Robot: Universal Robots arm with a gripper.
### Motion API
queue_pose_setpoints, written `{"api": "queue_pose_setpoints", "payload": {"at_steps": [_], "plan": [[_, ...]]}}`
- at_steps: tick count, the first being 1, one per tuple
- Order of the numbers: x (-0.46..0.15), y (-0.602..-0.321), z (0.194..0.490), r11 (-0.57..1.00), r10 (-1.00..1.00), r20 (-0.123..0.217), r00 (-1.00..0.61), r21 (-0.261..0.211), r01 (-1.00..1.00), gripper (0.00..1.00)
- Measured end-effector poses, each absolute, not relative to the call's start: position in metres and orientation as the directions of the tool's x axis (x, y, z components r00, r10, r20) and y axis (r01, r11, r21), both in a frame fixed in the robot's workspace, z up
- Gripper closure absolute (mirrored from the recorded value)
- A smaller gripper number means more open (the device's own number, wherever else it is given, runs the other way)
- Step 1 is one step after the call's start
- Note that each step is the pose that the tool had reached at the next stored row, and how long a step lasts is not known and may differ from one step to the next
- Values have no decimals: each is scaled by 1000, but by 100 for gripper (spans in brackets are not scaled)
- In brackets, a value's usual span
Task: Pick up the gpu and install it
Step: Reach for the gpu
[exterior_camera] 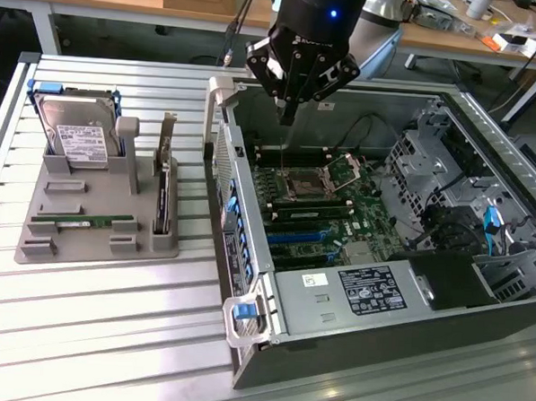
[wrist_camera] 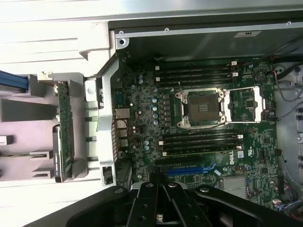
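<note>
state: my gripper (exterior_camera: 288, 114) pressed together, empty, above the case (exterior_camera: 246, 280) | gpu (exterior_camera: 163, 193): on edge in the tray (exterior_camera: 77, 240), beside the case | risk: I'd judge closed fingers would topple it, not straddle it; the case wall stands close.

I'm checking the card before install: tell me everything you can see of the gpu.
The gpu is a slim dark card with a silver metal bracket at its far end. It stands on edge in a slot of the grey holder on the slatted table, at the exterior view's left of the open case. One face looks like green circuit board in the wrist view. Only the holder touches it; the shut gripper hangs over the case.
</note>
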State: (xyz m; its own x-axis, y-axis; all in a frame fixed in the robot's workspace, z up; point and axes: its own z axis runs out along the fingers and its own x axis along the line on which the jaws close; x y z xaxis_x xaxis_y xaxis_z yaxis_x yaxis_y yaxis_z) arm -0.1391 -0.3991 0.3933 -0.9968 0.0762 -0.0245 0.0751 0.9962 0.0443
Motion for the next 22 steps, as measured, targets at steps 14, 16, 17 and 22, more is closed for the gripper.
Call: {"api": "queue_pose_setpoints", "payload": {"at_steps": [14, 16, 17, 22], "plan": [[-153, -399, 393, 996, 76, -25, -997, 44, 75, 89], [-157, -399, 393, 996, 76, -25, -997, 44, 75, 89], [-159, -399, 393, 996, 76, -25, -997, 44, 75, 89], [-165, -399, 393, 996, 76, -25, -997, 44, 75, 89]]}}
